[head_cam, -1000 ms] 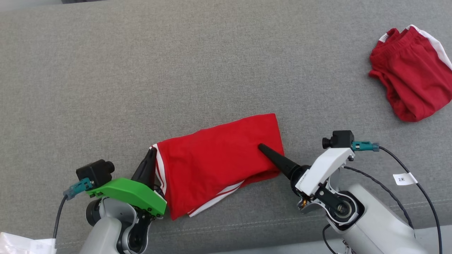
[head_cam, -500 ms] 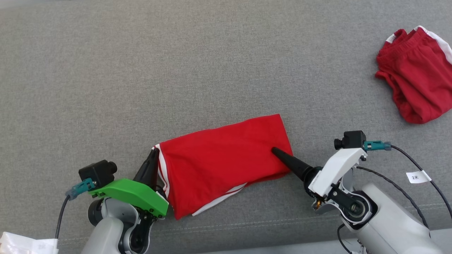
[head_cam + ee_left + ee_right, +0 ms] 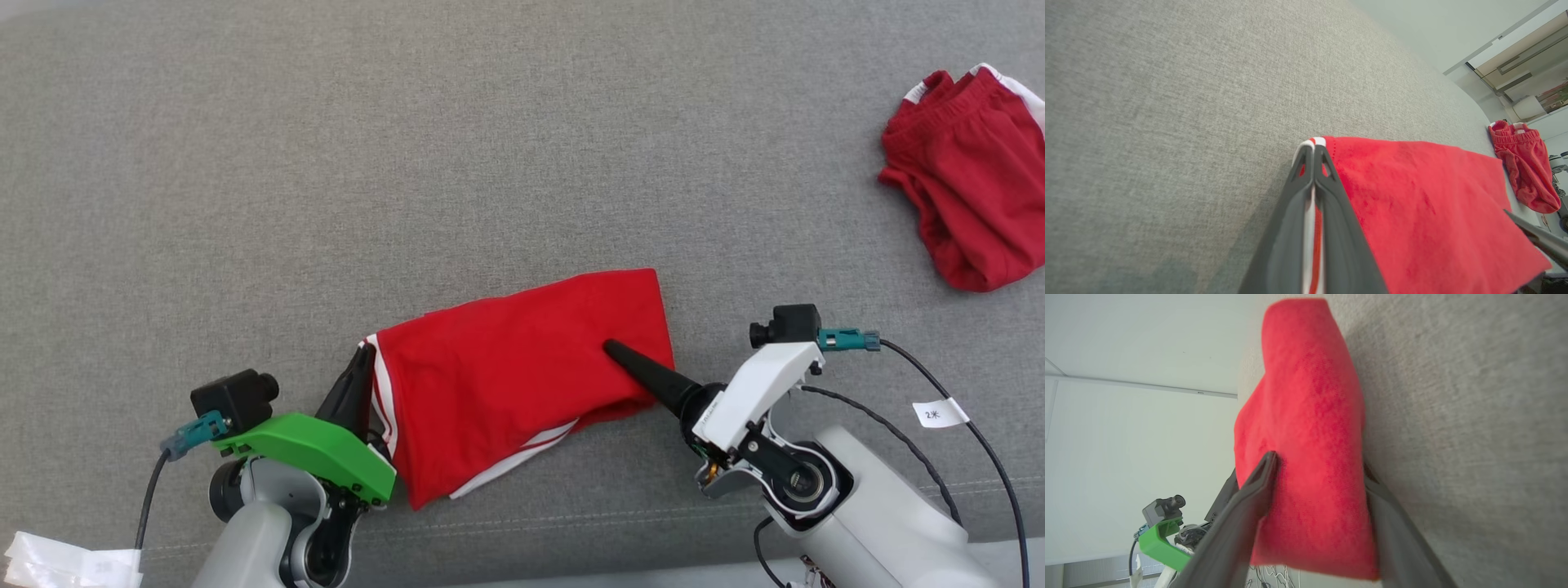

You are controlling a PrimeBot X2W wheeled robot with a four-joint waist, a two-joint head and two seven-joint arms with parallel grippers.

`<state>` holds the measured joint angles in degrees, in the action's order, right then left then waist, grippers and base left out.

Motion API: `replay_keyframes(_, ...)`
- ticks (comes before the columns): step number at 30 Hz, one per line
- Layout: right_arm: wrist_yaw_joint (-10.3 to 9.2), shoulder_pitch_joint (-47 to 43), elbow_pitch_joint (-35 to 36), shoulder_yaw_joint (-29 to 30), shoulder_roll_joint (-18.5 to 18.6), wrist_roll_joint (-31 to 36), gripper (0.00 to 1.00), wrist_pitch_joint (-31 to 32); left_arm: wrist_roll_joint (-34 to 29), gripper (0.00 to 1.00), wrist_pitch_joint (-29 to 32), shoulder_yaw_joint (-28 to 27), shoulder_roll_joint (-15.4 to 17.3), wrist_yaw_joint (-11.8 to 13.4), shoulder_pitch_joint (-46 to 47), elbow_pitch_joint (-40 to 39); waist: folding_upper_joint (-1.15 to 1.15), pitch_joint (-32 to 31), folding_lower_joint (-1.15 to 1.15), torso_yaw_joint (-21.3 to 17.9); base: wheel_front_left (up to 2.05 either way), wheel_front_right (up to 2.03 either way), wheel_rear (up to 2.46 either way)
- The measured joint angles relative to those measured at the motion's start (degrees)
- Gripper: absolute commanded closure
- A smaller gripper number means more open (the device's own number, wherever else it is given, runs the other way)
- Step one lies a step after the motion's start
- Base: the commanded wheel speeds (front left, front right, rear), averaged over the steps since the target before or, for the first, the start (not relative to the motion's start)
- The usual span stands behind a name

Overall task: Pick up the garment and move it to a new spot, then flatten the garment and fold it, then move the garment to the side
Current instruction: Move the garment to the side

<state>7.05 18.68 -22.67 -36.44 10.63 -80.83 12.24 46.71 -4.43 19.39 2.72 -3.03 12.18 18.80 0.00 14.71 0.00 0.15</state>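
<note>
A folded red garment (image 3: 514, 367) with white side stripes lies on the grey cushion (image 3: 326, 163). My left gripper (image 3: 365, 353) is shut on its striped left edge; in the left wrist view the stripe shows pinched between the fingers (image 3: 1331, 212), with the garment (image 3: 1421, 196) spreading to the right. My right gripper (image 3: 620, 359) straddles the garment's right end with its jaws wide. One finger lies on top of the cloth. In the right wrist view the garment (image 3: 1306, 375) sits between the fingers (image 3: 1249, 498), and the other finger runs beneath it against the cushion.
A second red garment (image 3: 971, 212) lies crumpled at the far right, also in the left wrist view (image 3: 1527, 163). White paper (image 3: 49, 563) sits at the lower left. The cushion's front seam (image 3: 571, 518) runs just behind both wrists.
The whole picture has shifted slightly. Over the last half second my right gripper's top finger has slid a little further left across the garment. The left grip is unchanged.
</note>
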Motion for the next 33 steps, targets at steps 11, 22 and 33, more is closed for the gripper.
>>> replay_keyframes(11, 0.0, 3.1, 0.3, -0.9, 4.8, 0.8, 1.0, 2.8, 1.6, 0.0, -1.1, -0.9, -0.1, 0.3, 0.0, -0.3, 0.0, 0.2, 0.0, 0.2, 0.0, 0.0, 0.0)
replay_keyframes(22, 0.0, 11.3, 0.3, 1.5, 11.6, 3.9, 1.0, 3.2, 1.6, 0.0, -2.3, -2.4, -0.1, 1.5, 0.0, -3.1, 0.0, 1.2, 0.0, -2.0, 0.0, 0.0, 0.0)
replay_keyframes(33, 0.0, 19.6, -1.8, 7.3, 18.1, 3.9, 1.0, 3.2, 1.0, 0.0, -1.4, -1.1, 0.4, 2.7, 0.0, -6.9, 0.0, 5.0, 0.0, -3.3, 0.0, 0.0, 0.0)
